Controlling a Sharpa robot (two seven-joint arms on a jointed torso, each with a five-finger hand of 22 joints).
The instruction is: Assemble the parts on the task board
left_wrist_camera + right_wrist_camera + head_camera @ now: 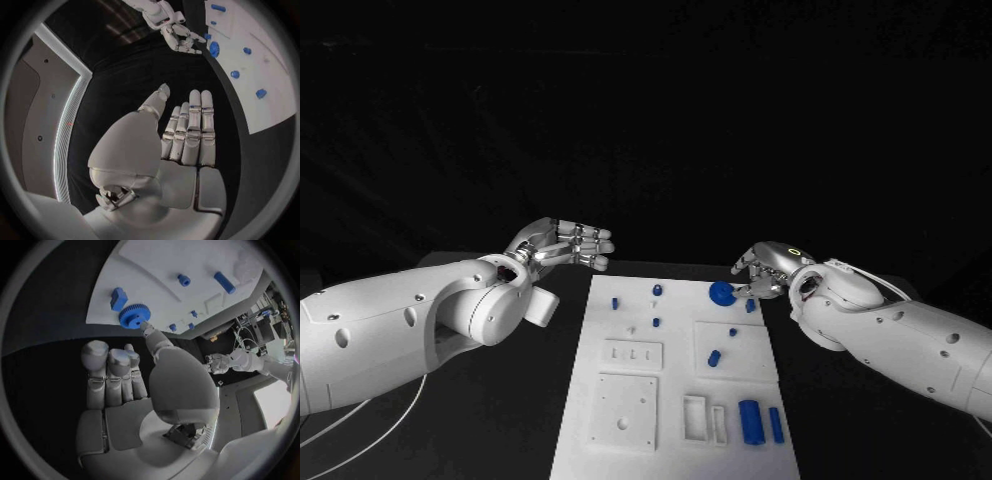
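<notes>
Parts of blue plastic lie scattered on the white task board (625, 400), a long flat plate with shallow rectangular recesses, resting on the black tabletop (516, 400). We see a round blue gear (721, 292) with fine teeth at the board's far right edge; our right hand (769, 272) touches it with a fingertip (whether it really grips it, we cannot tell). Beside the gear lies a small blue block (118, 298). Two blue bars (759, 420) lie near the board's near right corner. Our left hand (567, 245) hovers beside the board's far left corner, fingers apart, holding nothing. We read no writing anywhere.
</notes>
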